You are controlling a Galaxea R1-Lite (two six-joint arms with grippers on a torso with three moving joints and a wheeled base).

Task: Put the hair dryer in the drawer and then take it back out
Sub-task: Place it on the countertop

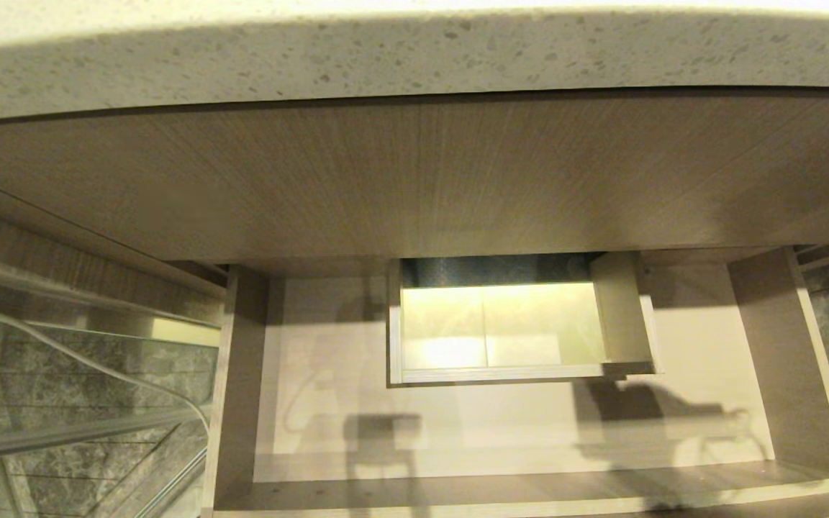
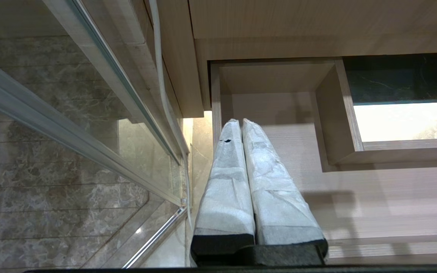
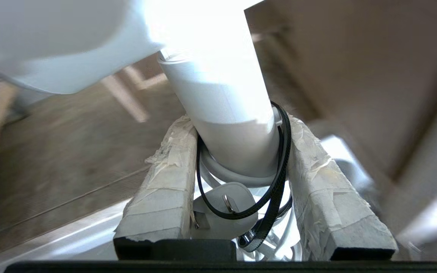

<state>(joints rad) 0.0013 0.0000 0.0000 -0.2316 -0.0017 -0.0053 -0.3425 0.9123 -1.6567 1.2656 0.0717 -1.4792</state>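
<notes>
My right gripper (image 3: 237, 151) is clamped on the hair dryer (image 3: 222, 102): its two tape-wrapped fingers (image 3: 161, 189) press against either side of the white handle, low down near where the cord leaves it. Between the fingers, under the handle, I can see the bundled pale cord (image 3: 218, 170), a black strap (image 3: 279, 167) looped round it, and the white plug (image 3: 226, 204) with a metal pin showing. The dryer's rounded white head fills the upper part of the right wrist view, brightly lit. Behind it the background is blurred wood-grain and I cannot tell exactly where over the cabinet the gripper sits; neither it nor the dryer appears in the head view.

My left gripper (image 2: 237, 123) hangs idle with its padded fingers (image 2: 226, 182) pressed together, holding nothing, above the left end of the drawer (image 2: 264, 159), beside a glass panel (image 2: 70, 144) and marble tiling (image 2: 44, 212).

From the head view, the drawer (image 1: 681, 338) stands pulled out below the speckled countertop (image 1: 414, 57) and the taller wood-grain panel (image 1: 414, 180). Its pale floor holds only shadows. The boxed cut-out (image 1: 623, 309) sits in its middle, with a lit floor visible through it
</notes>
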